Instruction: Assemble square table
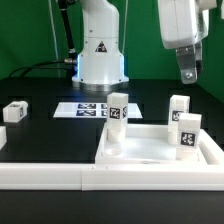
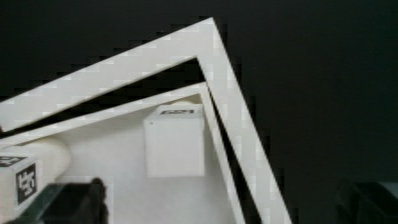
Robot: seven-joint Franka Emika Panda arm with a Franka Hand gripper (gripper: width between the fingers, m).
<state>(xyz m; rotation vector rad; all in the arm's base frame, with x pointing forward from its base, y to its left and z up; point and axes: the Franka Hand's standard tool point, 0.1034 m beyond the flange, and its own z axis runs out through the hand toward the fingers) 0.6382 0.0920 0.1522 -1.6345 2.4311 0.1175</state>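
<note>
Black and matte, the surface (image 1: 40,135) fills the scene under a green backdrop, with the robot's white base (image 1: 100,50) standing at the rear and bearing a small triangular warning sticker whose print is too small to read. Along the near edge runs the long white border wall (image 1: 50,172), and nested in its corner lies the square table's slab (image 1: 150,148), flat, with legs standing upright on it: one leg (image 1: 116,122) at the corner toward the exterior view's left, and two more (image 1: 184,125) close together toward the exterior view's right. A fourth leg (image 1: 15,111) lies alone on the surface, well apart toward the exterior view's left. Behind the slab sits the marker board (image 1: 85,108). High above the right-hand pair hangs the hand (image 1: 188,72), its fingers spread wide and grasping nothing. That pair stands almost straight below it, long axes vertical, so a descent looks like the shortest route, while the lone leg lies far across. Every tag shows only black-and-white code squares; no readable writing appears.
</note>
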